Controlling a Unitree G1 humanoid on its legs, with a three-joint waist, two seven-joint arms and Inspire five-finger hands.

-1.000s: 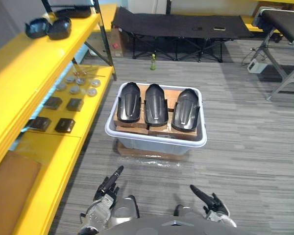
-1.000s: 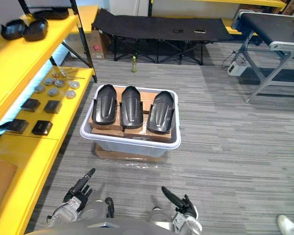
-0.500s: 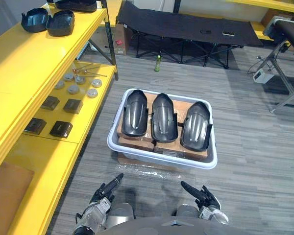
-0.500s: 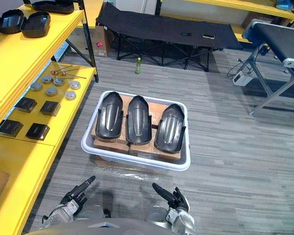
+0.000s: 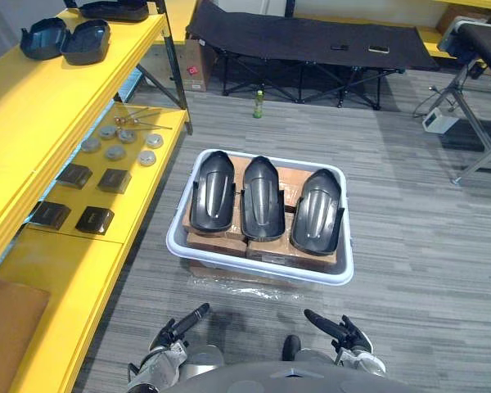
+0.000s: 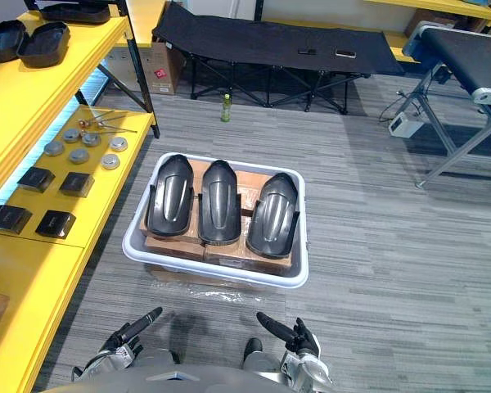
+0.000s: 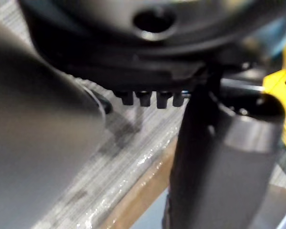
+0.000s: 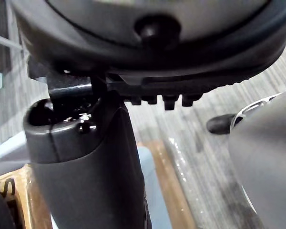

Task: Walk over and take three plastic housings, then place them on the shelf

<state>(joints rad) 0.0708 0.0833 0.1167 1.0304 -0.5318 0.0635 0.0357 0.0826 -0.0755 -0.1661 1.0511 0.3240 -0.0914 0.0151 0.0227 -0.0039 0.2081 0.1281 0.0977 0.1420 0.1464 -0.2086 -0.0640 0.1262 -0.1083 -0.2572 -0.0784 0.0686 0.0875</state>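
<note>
**Housings.** Three black plastic housings lie side by side in a pale tub (image 5: pixel 254 267) on the grey floor (image 5: pixel 417 229) at the centre of the head views. They are the left housing (image 5: pixel 210 191), the middle housing (image 5: pixel 259 199) and the right housing (image 5: pixel 317 211). Each rests hollow side down on the cardboard boxes (image 5: pixel 217 241) packed in the tub, with its long axis running from 6 to 12 o'clock. Neither hand touches them.

**Hands.** The left hand (image 5: pixel 180 325) shows at 7 o'clock and the right hand (image 5: pixel 335 330) at 5 o'clock. Both are near the tub's front wall but short of it. The fingers (image 7: pixel 148 98) of the left hand are straight and spread, gripping nothing. The right hand's fingers (image 8: pixel 167 101) are likewise extended and empty.

**Shelf.** A yellow shelf (image 5: pixel 49 106) runs along the 9 o'clock side.
- Upper level, at 10 to 11 o'clock: three more dark housings (image 5: pixel 65 39), two side by side and one behind.
- Lower level: a group of small grey discs (image 5: pixel 114 147), with four dark square pads (image 5: pixel 94 219) nearer the robot.

**Surroundings.**
- A black folding cot (image 5: pixel 311 41) stands at 12 o'clock.
- A green bottle (image 5: pixel 258 104) stands upright on the floor, between the cot and the tub.
</note>
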